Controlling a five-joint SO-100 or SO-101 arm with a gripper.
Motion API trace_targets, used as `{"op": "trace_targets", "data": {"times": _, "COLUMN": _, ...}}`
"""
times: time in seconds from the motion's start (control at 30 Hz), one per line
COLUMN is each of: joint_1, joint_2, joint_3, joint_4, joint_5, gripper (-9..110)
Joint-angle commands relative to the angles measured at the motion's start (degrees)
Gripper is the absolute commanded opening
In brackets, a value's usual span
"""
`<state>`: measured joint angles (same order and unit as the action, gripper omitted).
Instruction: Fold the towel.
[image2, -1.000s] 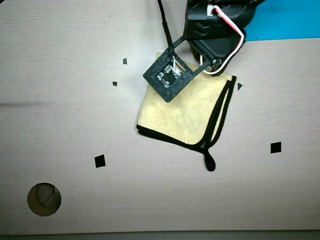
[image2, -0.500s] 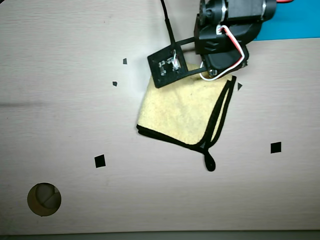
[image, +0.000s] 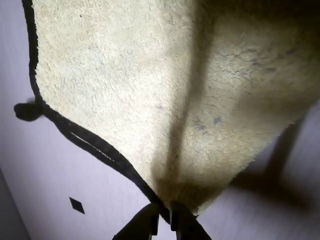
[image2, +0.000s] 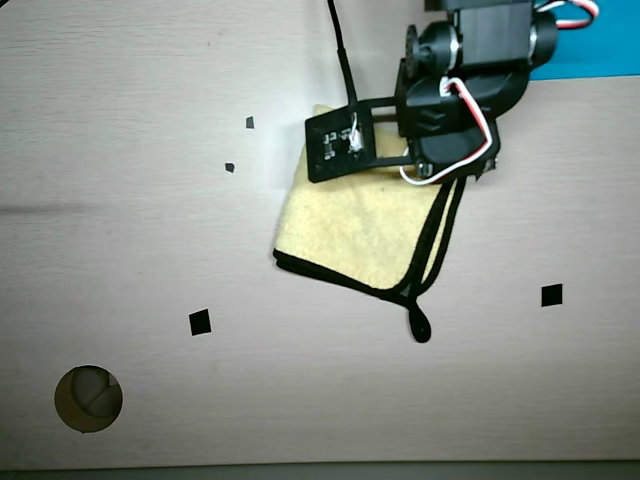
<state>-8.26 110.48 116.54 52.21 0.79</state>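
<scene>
Fingertips of the gripper (image: 161, 220) sit at the bottom edge of the wrist view, drawn nearly together, a thin sliver of the black trim (image: 95, 146) running into the narrow gap between them. Looks like a pinch on the towel (image: 150, 85) at its corner, though the actual contact is too close to the frame edge to confirm; call it clamped on the hem, probably

Beyond the tips: pale yellow terry, deep pile, matted in places. Soft, limp, light by the look of it. Will drape and sag from any one hold, no stiffness to carry a fold across. Pile likely grips the pads well; the trim is firmer and flatter, the better thing to bite. Small black loop (image: 27, 111) pokes out at the left corner in the wrist view

Overhead view: towel (image2: 350, 225) lies on the pale wooden table (image2: 120, 250), already doubled, two runs of trim stacked along its right side, loop (image2: 420, 325) trailing at the lower corner. Arm (image2: 460, 90) covers the upper right corner. Black square markers (image2: 200, 322) scattered around; blue sheet (image2: 590, 50) at the far top right

Best hold, in my judgement: a corner, on the hem, both layers caught together
</scene>
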Motion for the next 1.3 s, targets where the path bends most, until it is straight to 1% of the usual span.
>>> {"op": "trace_targets", "data": {"times": 0.0, "joint_1": -2.02, "joint_2": -1.14, "joint_3": -0.79, "joint_4": -4.57, "joint_5": 0.70, "gripper": 0}}
{"op": "trace_targets", "data": {"times": 0.23, "joint_1": -5.80, "joint_2": -7.38, "joint_3": 0.88, "joint_4": -7.12, "joint_5": -2.11, "gripper": 0}}
{"op": "trace_targets", "data": {"times": 0.43, "joint_1": -7.65, "joint_2": -7.65, "joint_3": 2.72, "joint_4": -7.03, "joint_5": -5.10, "gripper": 0}}
{"op": "trace_targets", "data": {"times": 0.7, "joint_1": -8.70, "joint_2": -7.21, "joint_3": 1.14, "joint_4": -3.52, "joint_5": -8.61, "gripper": 0}}
{"op": "trace_targets", "data": {"times": 0.9, "joint_1": -7.47, "joint_2": -4.31, "joint_3": -3.78, "joint_4": 2.20, "joint_5": -8.35, "gripper": 0}}
{"op": "trace_targets", "data": {"times": 1.07, "joint_1": -3.16, "joint_2": -2.81, "joint_3": -6.86, "joint_4": 5.80, "joint_5": -5.54, "gripper": 3}}
{"op": "trace_targets", "data": {"times": 1.27, "joint_1": 2.02, "joint_2": -2.99, "joint_3": -6.50, "joint_4": 5.98, "joint_5": -5.45, "gripper": 4}}
